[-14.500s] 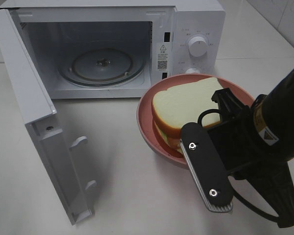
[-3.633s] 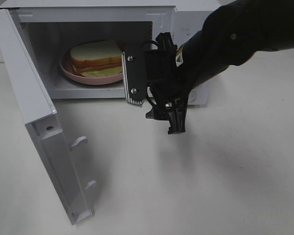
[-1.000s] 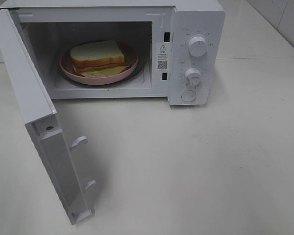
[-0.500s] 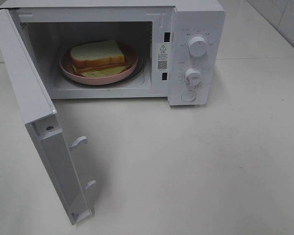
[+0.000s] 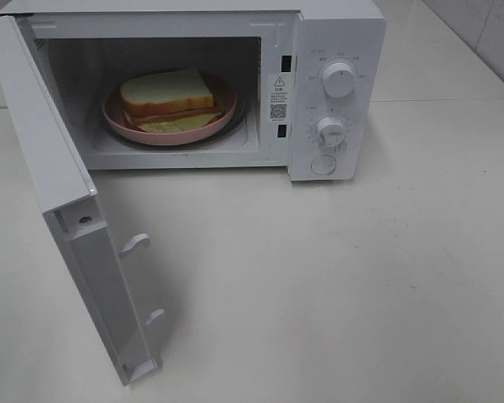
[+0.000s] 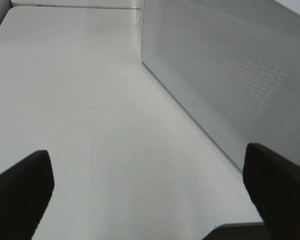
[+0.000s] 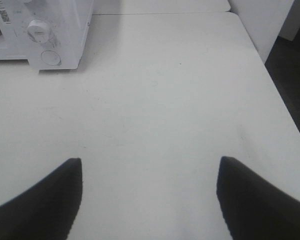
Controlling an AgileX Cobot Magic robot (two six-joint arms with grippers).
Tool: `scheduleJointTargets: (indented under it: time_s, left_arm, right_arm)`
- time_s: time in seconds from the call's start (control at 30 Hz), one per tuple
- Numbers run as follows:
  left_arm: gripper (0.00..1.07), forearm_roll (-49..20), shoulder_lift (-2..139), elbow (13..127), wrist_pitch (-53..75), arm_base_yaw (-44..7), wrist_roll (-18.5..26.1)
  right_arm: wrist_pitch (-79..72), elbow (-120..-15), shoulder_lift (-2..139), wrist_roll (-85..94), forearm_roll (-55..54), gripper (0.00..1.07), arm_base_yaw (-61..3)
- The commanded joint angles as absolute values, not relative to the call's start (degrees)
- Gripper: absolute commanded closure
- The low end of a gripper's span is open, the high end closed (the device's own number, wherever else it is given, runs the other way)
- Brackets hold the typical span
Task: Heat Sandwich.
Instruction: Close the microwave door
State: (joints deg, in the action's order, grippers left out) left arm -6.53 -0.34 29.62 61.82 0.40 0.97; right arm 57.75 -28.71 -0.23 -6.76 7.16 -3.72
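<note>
Sandwich (image 5: 168, 94) now on pink plate (image 5: 111, 116) inside microwave (image 5: 361, 42); R arm has withdrawn from overhead view. L gripper (image 6: 150, 200) & R gripper (image 7: 150, 200) both spread wide, empty. Loading done: you still need door (image 5: 55, 176) shut, timer knob (image 5: 330, 130) set.

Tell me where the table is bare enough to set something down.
Bare table runs from the open door rightward, in front of the microwave and right of it. Crowded: the cavity, filled by the pink plate and sandwich.
</note>
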Motion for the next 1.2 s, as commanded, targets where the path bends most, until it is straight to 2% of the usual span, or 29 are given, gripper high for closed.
scheduleJointTargets:
  time_s: [0.03,0.13,0.33,1.2]
  left_arm:
    - [0.09,-6.7,-1.4,29.5,61.2,0.1,0.9]
    - [0.09,-6.7,-1.3,29.5,61.2,0.1,0.9]
    - [0.09,-6.7,-1.3,29.5,61.2,0.1,0.9]
    - [0.09,-6.7,-1.3,29.5,61.2,0.1,0.9]
  right_arm:
    - [57.0,-28.6,-1.8,-6.0,6.3,0.27,-2.7]
    - [57.0,-28.5,-1.8,-5.0,5.7,0.26,-2.7]
    - [57.0,-28.5,-1.8,-4.4,5.2,0.31,-2.7]
    - [57.0,-28.5,-1.8,-4.4,5.2,0.31,-2.7]
